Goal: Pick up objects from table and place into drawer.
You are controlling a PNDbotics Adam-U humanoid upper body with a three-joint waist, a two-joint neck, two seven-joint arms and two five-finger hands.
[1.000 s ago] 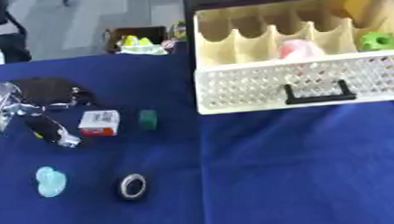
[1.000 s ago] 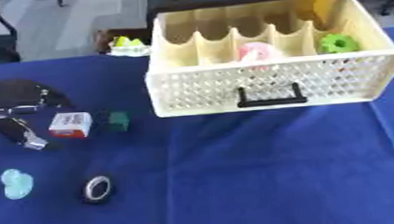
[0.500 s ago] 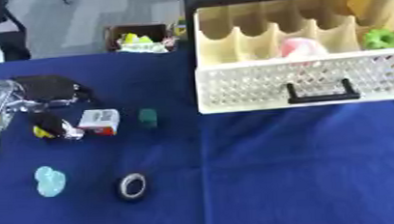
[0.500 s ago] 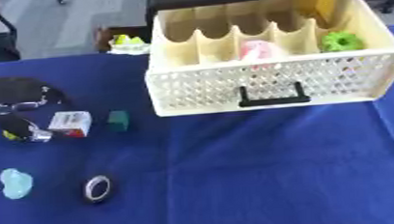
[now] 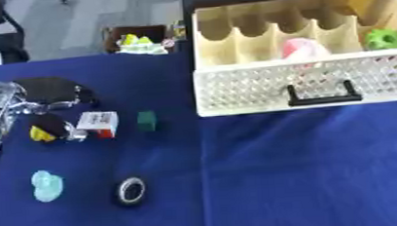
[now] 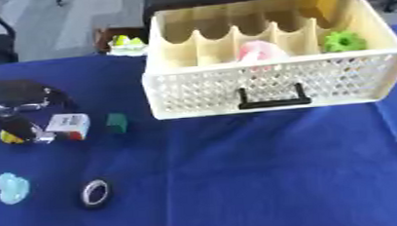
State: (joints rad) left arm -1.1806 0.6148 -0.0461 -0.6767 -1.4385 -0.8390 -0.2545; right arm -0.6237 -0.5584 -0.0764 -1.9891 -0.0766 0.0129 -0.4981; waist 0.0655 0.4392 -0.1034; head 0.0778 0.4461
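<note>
No writing can be read on anything here. The surface (image 5: 282, 179) wears a deep blue cloth. At its far side stands the drawer (image 6: 268, 84), a cream plastic box with a perforated front wall, a black handle (image 6: 273, 97) and scalloped dividers forming compartments. A pink rounded thing (image 6: 254, 51) lies in a middle compartment and a green toothed thing (image 6: 343, 41) in one further right.

The left hand (image 5: 18, 107), black with silver parts, comes in from the left edge and lies low over the cloth. Its fingers (image 5: 62, 129) are wide open beside a small yellow piece (image 5: 41, 134). Just beside them, touching or nearly so, sits a white box (image 5: 98, 124) with a red edge. A small dark green block (image 5: 147, 120) stands near it on the right, apart. Nearer the camera lie a pale turquoise lump (image 5: 46, 185) and a black ring (image 5: 131, 190), well apart from the drawer.

Beyond the surface, on the floor, is a brown carton (image 5: 138, 39) holding yellow and green items. The right hand does not show.
</note>
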